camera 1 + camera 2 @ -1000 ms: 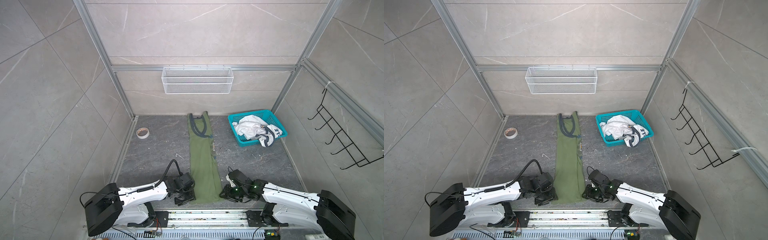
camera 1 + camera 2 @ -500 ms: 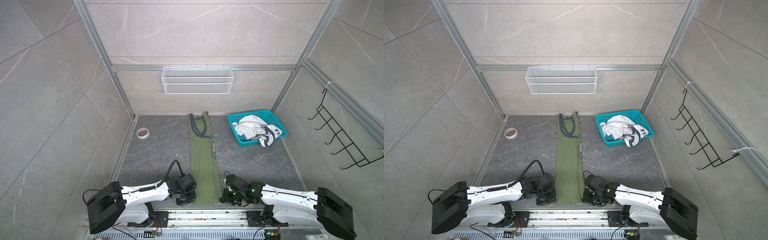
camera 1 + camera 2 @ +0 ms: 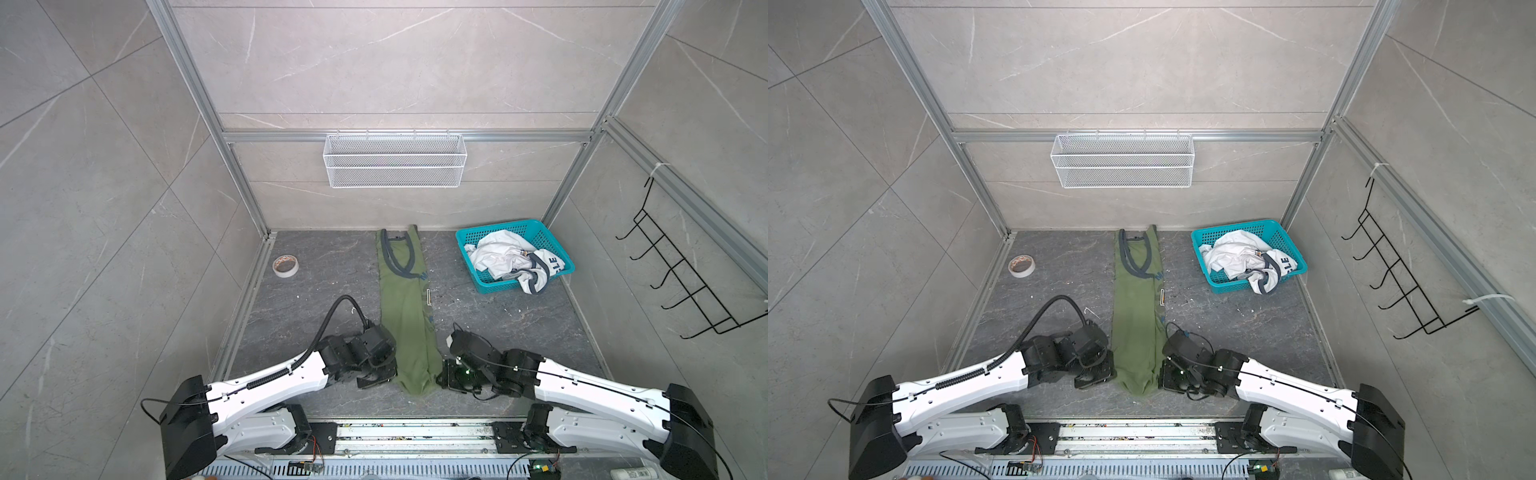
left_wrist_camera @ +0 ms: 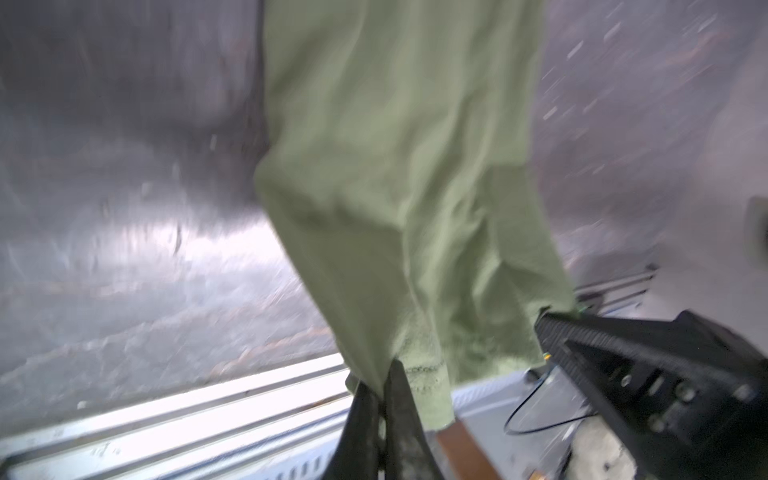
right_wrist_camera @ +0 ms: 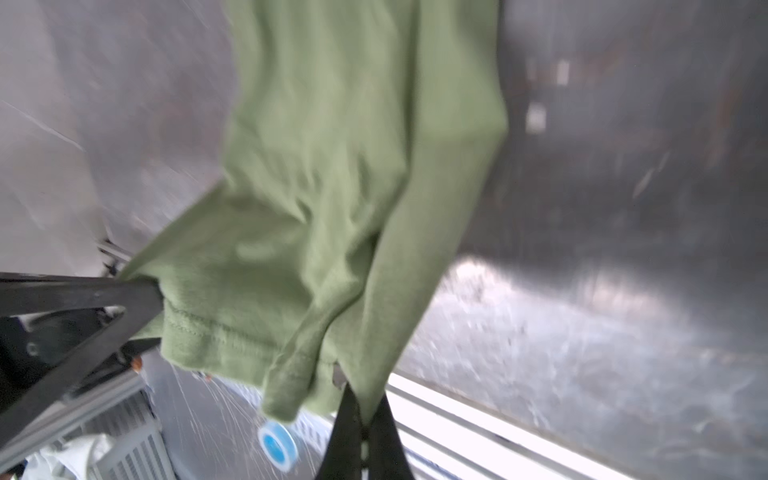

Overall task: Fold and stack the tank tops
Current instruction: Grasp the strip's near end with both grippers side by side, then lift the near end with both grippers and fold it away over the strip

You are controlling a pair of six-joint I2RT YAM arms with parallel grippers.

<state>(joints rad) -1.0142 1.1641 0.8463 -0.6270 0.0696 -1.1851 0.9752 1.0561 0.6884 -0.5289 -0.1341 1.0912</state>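
Top views, tops: we count two. One olive green cloth tank top point(image 3: 409, 328), a narrow strip, lies mid-floor, far to near; one crumpled white cloth tank top point(image 3: 505, 259) sits in one teal plastic basket point(image 3: 490, 232), far right.
Left wrist: the left gripper point(image 4: 384, 370) pinches the olive hem's left corner.
Right wrist: the right gripper point(image 5: 363, 395) clamps its right corner.

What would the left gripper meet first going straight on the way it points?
The olive green tank top: the left gripper is shut on its hem. Beyond that probably the table, though blur hides depth.
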